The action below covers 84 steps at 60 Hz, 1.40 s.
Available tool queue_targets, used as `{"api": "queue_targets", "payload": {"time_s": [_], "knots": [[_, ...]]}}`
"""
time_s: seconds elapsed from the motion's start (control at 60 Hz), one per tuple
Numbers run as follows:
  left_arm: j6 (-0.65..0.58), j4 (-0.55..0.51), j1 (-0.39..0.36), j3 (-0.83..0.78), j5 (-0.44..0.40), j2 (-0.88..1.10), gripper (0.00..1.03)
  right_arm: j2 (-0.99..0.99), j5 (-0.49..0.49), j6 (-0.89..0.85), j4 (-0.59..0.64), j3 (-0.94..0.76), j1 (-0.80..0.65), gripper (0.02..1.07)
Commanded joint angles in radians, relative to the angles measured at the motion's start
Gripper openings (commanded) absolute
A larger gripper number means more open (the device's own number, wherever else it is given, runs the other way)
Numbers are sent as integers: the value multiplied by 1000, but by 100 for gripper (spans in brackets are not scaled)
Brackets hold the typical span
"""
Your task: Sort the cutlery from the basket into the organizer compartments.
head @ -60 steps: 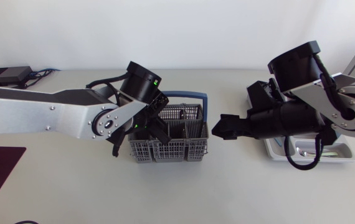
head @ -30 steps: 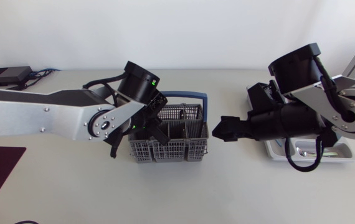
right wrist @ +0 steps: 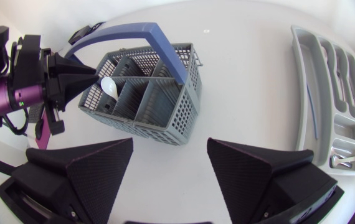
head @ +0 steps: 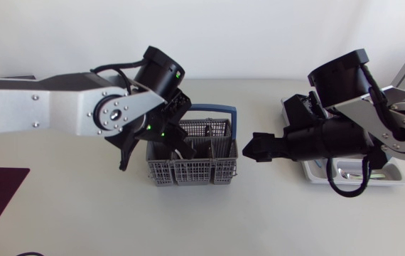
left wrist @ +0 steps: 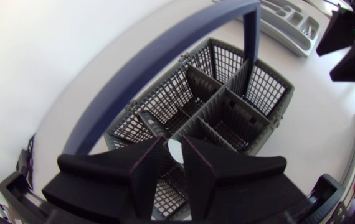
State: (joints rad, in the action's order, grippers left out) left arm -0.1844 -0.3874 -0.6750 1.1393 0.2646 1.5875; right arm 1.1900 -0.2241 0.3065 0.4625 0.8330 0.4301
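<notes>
The left end effector [left wrist: 172,144] is clenching a white spoon [right wrist: 109,88], holding it over the basket [head: 192,171] near its 9 o'clock end. The right end effector [head: 259,147] is hanging released, fingers wide apart, just off the basket's 3 o'clock side, between it and the organizer [right wrist: 327,81].

The spoon is looking small, light and stiff, with a smooth finish that is likely slippery against the hard fingers. The grip seems to be sitting on the tip of the bowl. That is a risky place to hold it, since the rounded bowl would probably squirt out under pressure. Being so light, it is more likely to swivel in the grip than to drop.

The left wrist view is showing only a white sliver between the fingers, plus the mesh compartments straight ahead. The right wrist view is showing the bowl poking out past the fingertips, and the organizer's long slots lying open. The head view is placing the organizer at 3 o'clock of the basket, though the right arm is covering most of it there.
</notes>
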Motion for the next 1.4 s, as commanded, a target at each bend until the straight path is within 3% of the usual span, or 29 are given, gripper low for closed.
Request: {"api": "queue_targets", "payload": {"time_s": [0.0, 0.417, 0.95, 1.383], "knots": [[66, -42, 35, 59, -28, 39, 33, -12, -3, -6, -10, -34, 2, 88], [123, -119, 81, 100, -74, 92, 33, -1, -3, -12, -38, -52, 1, 88], [138, -120, 86, 109, -142, 132, 32, 3, -3, -12, -48, -64, 1, 88], [138, -108, 84, 106, -142, 158, 18, -3, -3, -14, -48, -74, 4, 88]]}}
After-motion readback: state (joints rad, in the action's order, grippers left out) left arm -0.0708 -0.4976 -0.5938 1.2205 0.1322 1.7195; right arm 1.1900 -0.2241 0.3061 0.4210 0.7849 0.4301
